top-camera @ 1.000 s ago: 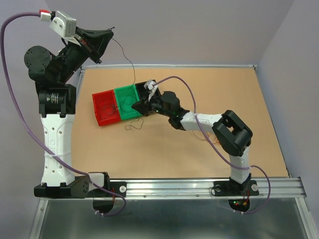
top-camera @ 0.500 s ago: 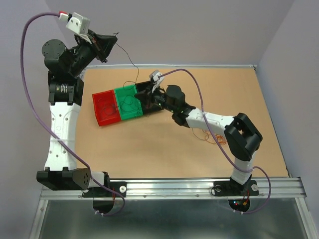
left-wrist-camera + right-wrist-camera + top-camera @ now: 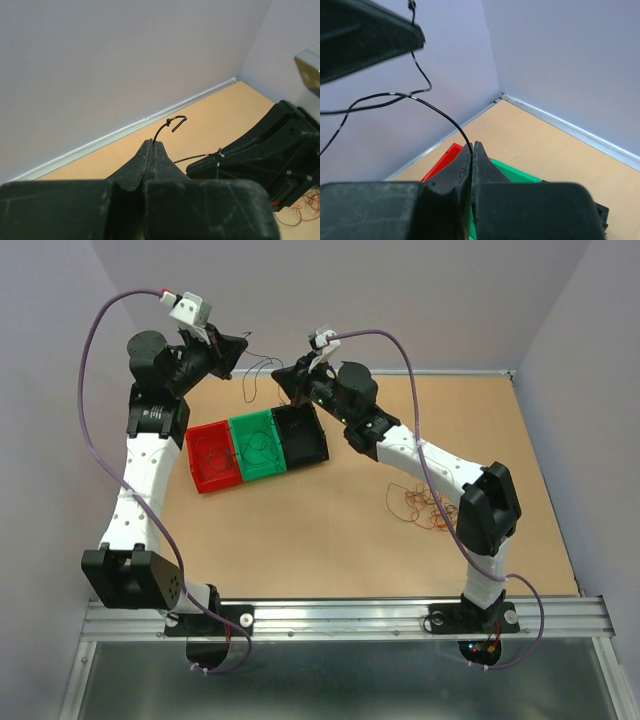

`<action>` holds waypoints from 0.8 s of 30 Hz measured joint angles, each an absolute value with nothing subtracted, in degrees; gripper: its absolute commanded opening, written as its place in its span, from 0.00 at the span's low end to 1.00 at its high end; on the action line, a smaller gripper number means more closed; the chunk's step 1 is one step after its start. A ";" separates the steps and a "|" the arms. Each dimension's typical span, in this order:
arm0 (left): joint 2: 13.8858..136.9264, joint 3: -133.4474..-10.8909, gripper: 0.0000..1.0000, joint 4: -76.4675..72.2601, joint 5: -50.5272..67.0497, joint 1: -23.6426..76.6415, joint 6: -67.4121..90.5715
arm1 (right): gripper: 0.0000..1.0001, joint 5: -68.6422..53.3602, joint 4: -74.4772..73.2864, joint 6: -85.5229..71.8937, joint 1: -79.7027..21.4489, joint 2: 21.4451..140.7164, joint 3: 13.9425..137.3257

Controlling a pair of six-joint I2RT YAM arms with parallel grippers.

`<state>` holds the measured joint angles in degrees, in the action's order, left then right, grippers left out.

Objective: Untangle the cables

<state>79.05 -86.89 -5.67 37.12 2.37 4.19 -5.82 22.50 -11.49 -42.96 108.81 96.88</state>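
One thin dark cable sags in small loops in the air above the table's back edge, strung between my two grippers. My left gripper is shut on one end; in the left wrist view the cable's hooked tip sticks out past the left gripper. My right gripper is shut on the same cable, which enters between its closed tips at the right gripper. A loose clump of reddish-orange cables lies on the table under my right forearm.
Three small bins stand in a row at the back left: red bin, green bin, black bin. Thin wire loops lie in the red and green ones. Lilac walls close in behind and to the sides.
My right gripper shut on the dark cable at the green bin and rose toward the back. My left gripper swung right toward it, so the cable now hangs slack between them.
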 measured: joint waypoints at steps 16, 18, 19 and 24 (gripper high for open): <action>101.03 -83.15 0.00 -10.44 27.59 10.94 -0.34 | 0.01 -1.85 20.93 -13.93 -38.02 119.68 98.91; 102.63 -82.85 0.00 -10.55 25.45 11.68 -1.02 | 0.01 -1.50 21.34 -14.09 -37.67 120.14 98.21; 103.09 -82.50 0.00 -10.72 24.47 11.97 -1.21 | 0.00 -1.48 21.63 -14.15 -37.52 120.49 98.13; 103.39 -81.87 0.00 -11.33 20.86 12.53 -1.72 | 0.01 -0.80 23.75 -14.59 -37.04 123.98 97.82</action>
<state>103.39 -81.87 -11.33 20.86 12.53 -1.72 -0.80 23.75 -14.59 -37.04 123.98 97.82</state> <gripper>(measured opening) 0.017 0.022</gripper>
